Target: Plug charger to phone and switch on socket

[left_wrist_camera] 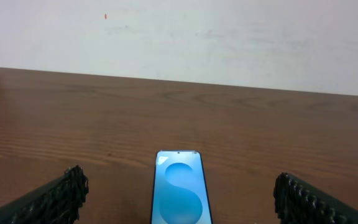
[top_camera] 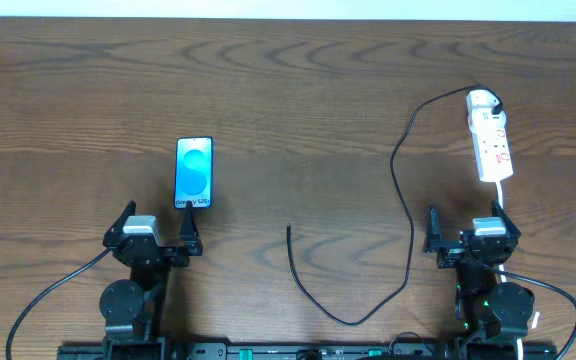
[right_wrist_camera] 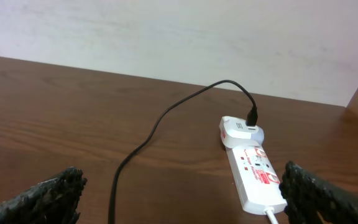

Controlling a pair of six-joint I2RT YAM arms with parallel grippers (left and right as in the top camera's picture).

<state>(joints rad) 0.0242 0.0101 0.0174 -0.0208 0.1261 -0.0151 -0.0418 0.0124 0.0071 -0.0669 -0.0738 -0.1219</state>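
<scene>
Charger point(top_camera: 412, 235): thin black cable, light, floppy, will trail and curl. Plug point(right_wrist_camera: 252, 116) sits at far end of socket point(top_camera: 491, 140); free tip point(top_camera: 288, 228) lies mid-table betw. the arms, well apart from phone point(top_camera: 194, 172). Phone flat, screen up, just ahead of L gripper point(top_camera: 158, 222). L gripper and R gripper point(top_camera: 472, 235) both spread wide, empty, touching nothing. Judgement: pinch just behind the tip's stiff connector, not on slack. Phone looks slick & light, prob. slides when pushed, so brace w/ other arm.
</scene>
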